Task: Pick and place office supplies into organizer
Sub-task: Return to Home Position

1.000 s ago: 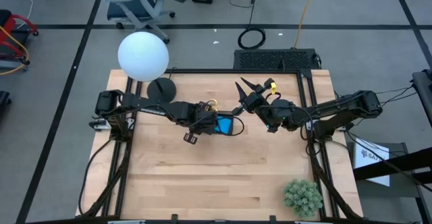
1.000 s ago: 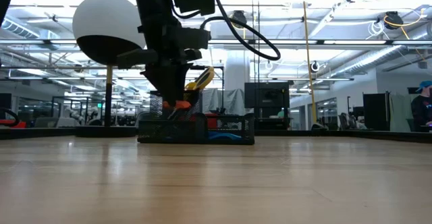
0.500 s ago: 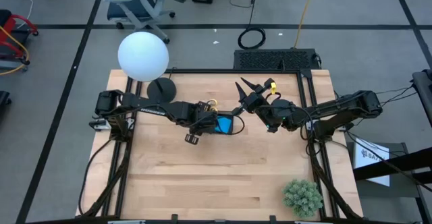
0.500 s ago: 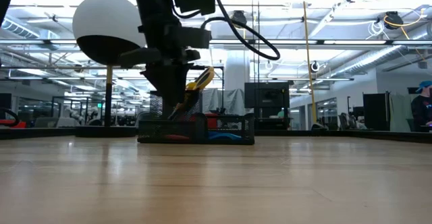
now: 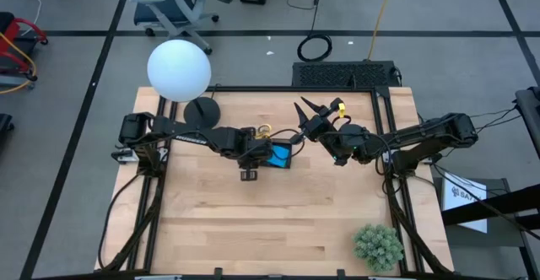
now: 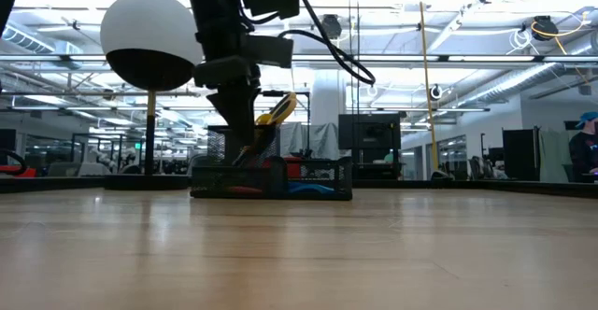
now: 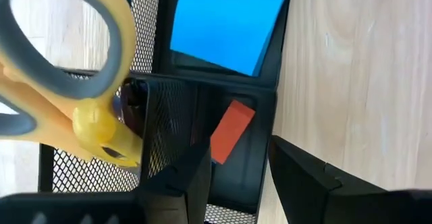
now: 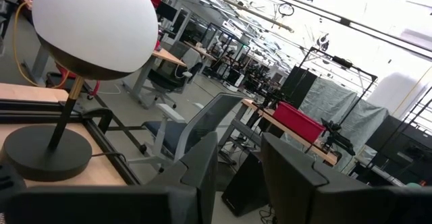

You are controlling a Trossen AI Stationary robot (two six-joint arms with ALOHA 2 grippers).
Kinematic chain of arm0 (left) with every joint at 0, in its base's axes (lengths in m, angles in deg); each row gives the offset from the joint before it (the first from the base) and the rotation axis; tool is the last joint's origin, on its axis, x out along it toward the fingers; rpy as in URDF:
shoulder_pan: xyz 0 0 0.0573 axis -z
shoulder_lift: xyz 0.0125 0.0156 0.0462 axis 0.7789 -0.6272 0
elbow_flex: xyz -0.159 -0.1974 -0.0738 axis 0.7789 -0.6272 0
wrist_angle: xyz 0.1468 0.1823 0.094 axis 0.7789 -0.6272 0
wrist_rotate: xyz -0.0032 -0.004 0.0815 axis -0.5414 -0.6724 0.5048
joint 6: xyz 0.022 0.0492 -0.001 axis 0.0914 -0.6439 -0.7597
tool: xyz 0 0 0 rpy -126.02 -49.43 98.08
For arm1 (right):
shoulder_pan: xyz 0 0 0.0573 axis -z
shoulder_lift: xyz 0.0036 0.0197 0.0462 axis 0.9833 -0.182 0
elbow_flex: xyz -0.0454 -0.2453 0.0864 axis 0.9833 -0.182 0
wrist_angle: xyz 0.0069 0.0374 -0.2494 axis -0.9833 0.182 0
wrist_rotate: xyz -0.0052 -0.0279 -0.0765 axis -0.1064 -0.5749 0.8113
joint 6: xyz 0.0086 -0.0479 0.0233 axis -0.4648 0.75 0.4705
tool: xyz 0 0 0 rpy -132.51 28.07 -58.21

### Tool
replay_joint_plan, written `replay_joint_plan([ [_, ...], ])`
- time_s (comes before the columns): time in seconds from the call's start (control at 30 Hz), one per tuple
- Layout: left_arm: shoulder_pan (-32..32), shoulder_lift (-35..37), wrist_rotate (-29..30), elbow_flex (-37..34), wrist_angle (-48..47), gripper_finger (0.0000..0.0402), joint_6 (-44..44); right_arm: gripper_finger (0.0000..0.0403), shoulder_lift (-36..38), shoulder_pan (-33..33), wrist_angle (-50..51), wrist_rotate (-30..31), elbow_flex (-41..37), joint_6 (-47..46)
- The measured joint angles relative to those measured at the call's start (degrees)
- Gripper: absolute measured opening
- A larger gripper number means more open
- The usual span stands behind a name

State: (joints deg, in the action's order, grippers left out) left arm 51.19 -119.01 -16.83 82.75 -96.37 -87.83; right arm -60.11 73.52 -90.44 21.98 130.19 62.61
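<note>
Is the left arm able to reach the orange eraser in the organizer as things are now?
Probably yes. The left end effector hovers open just above the organizer, and the orange eraser lies uncovered in its compartment, with the scissors to one side.

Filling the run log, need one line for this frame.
left gripper: open above organizer | orange eraser: inside it | scissors, blue pad: stowed | right gripper: open, beside organizer

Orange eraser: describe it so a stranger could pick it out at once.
Midway across the wooden table sits a black mesh organizer, with the left gripper hovering over it and the right gripper idle nearby. In the compartment beside the bright blue pad lies the orange eraser, a small flat block, unlike the big yellow-handled scissors next door.
</note>
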Motion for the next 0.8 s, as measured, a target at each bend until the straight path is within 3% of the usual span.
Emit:
replay_joint_plan([
  [0.43, 0.0, 0.0, 0.3, 0.0, 9.3, 0.0154, 1.4, 0.0105, 0.0, 0.0, 0.0, 0.0, 0.0, 0.0],
  [0.8, -0.4, 0.2, 0.5, 0.0, 9.0, 0.0154, 3.6, 0.0105, 0.0, 0.0, 0.0, 0.0, 0.0, 0.0],
])
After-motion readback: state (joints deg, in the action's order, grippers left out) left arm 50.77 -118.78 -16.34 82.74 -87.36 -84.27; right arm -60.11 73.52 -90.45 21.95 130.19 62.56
